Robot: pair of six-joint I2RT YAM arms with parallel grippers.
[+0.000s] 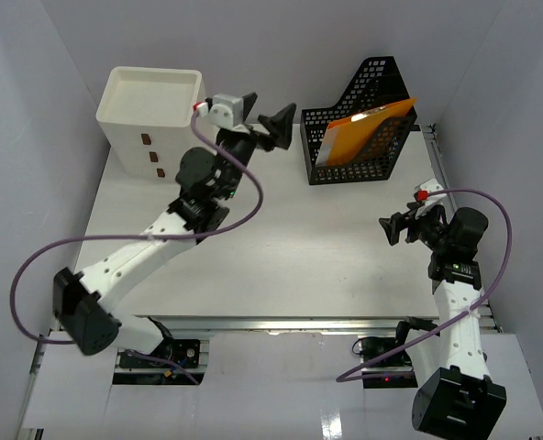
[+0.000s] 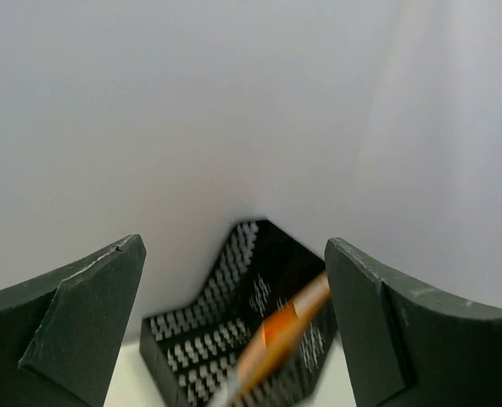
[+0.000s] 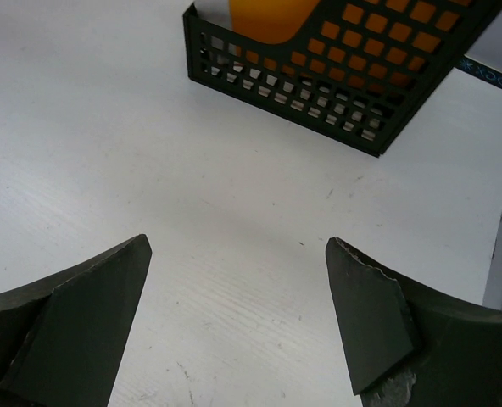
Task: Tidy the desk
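Note:
The white desk (image 1: 281,257) carries a black mesh file holder (image 1: 359,137) at the back right with an orange folder (image 1: 368,128) standing in it. My left gripper (image 1: 264,117) hangs open and empty above the desk, just left of the holder and right of the white drawer box (image 1: 152,119). Its wrist view looks past both fingers at the file holder (image 2: 234,339) and the blurred orange folder (image 2: 281,335). Low over the desk's right side, my right gripper (image 1: 395,227) stands open with only bare desk (image 3: 234,280) between its fingers. The file holder (image 3: 319,76) lies ahead of it.
White walls enclose the desk on three sides. A metal rail (image 1: 290,323) runs along the near edge by the arm bases. Purple cables loop beside both arms. The drawer box's open top tray (image 1: 154,96) shows nothing inside.

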